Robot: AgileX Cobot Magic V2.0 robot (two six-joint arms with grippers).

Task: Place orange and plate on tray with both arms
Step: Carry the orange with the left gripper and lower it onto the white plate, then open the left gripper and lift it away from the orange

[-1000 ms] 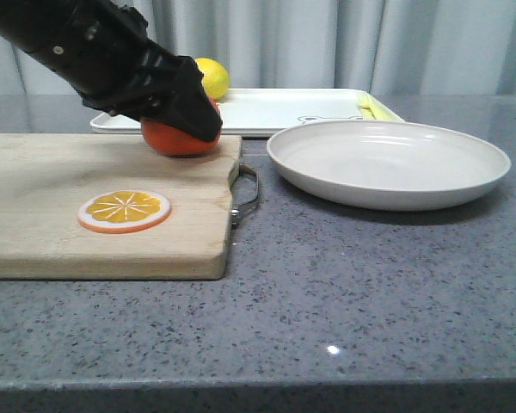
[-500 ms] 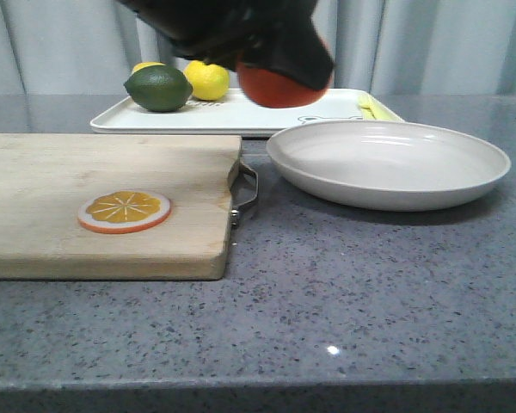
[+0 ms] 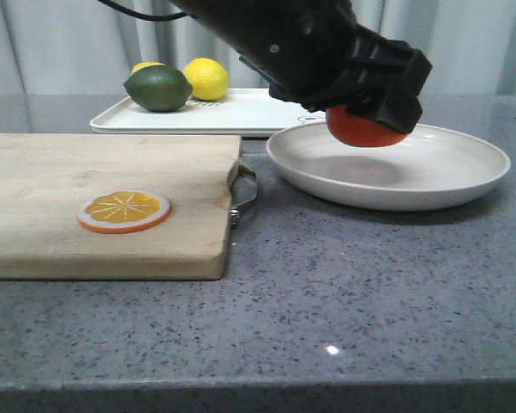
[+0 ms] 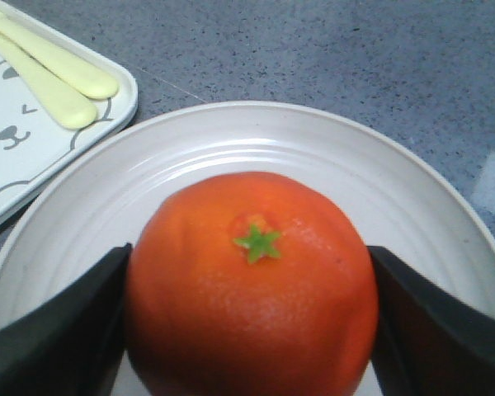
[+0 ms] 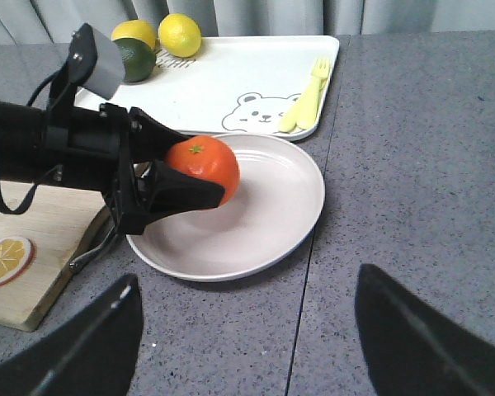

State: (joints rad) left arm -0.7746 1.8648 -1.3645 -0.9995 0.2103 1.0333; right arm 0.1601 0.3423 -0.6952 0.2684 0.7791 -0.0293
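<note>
The orange [image 3: 366,129] is a round, bright orange fruit with a small green star-shaped stem cap facing up; it hangs in the air just above the plate [image 3: 447,185], only slightly left of the plate's middle in the front view. The plate is wide, shallow, round and off-white, with faint rings inside its raised rim, and rests flat on the grey surface. The tray [image 3: 267,110] is white and rectangular with rounded corners and a bear-face drawing, lying flat just behind the plate.
</note>
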